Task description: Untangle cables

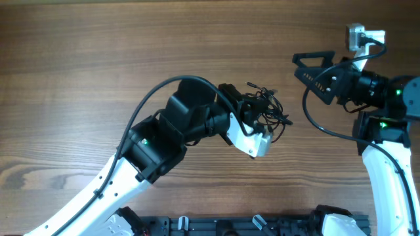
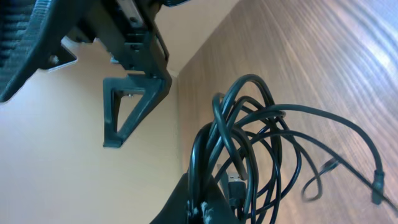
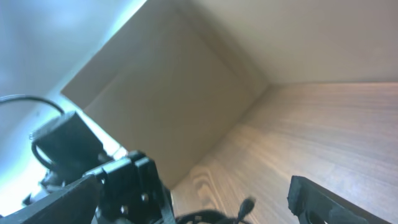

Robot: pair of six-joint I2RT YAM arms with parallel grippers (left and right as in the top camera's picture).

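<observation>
since the left gripper (image 2: 200,208) was clamped on the knotted bundle of thin black cables (image 2: 249,143) mid brown wooden table (image 1: 98,52), i reckon the wide-open right gripper (image 1: 306,75) needed to grab one loose plug end (image 2: 377,190) and pull slow

No readable text, label, brand, number or sign shows in any view, on the arms or the surface (image 1: 98,52).

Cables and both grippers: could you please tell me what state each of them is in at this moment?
left gripper: shut on the cables.
cables: tangled in one knotted bundle, not yet separated, pinched at one side.
right gripper: open, empty, apart from the cables.
</observation>
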